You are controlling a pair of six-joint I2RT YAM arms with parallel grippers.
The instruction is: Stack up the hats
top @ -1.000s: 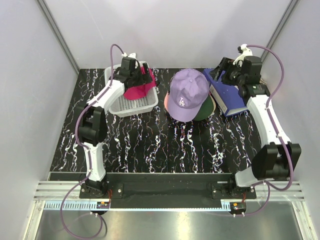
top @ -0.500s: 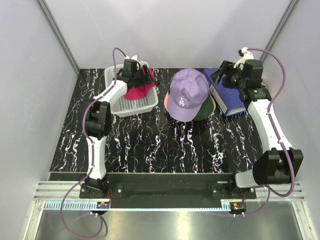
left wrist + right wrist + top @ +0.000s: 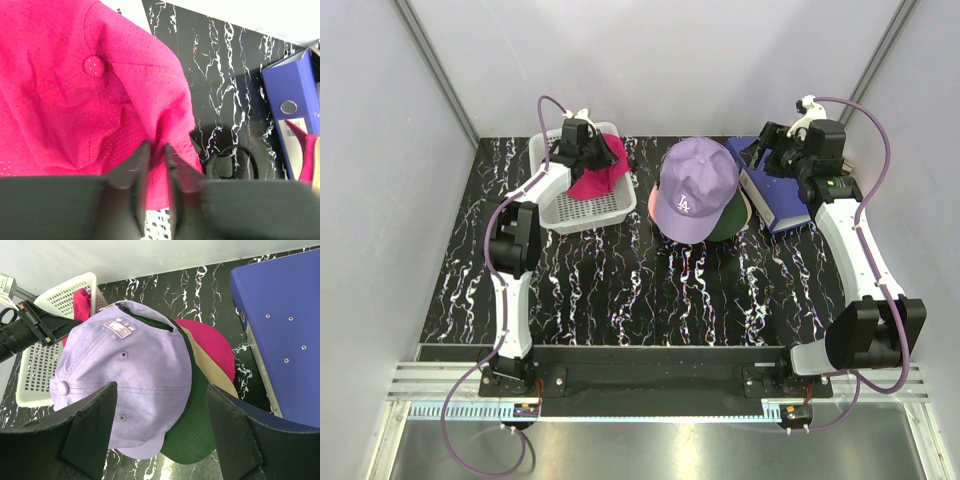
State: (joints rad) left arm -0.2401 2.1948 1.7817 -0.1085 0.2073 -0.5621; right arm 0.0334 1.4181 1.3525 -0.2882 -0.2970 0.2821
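A magenta hat (image 3: pixel 588 183) lies in the white mesh basket (image 3: pixel 570 214) at the back left. My left gripper (image 3: pixel 604 152) is down on it, and in the left wrist view the gripper (image 3: pixel 156 148) has its jaws nearly together, pinching a fold of the magenta hat (image 3: pixel 75 100). In the middle stands a stack of hats, with the lavender hat (image 3: pixel 695 183) on top. A dark green hat (image 3: pixel 197 432), a tan brim (image 3: pixel 212 367) and another magenta hat (image 3: pixel 212 342) show under it. My right gripper (image 3: pixel 766 150) hangs open above the stack's right side, holding nothing (image 3: pixel 161 387).
A blue ring binder (image 3: pixel 775 195) lies flat at the back right under my right wrist, also in the right wrist view (image 3: pixel 280 315). The basket (image 3: pixel 40 365) stands just left of the stack. White walls close the table on three sides.
The left gripper's jaws have come together on the magenta hat's fabric in the basket. The right arm shifted slightly early on, then held still, jaws wide.
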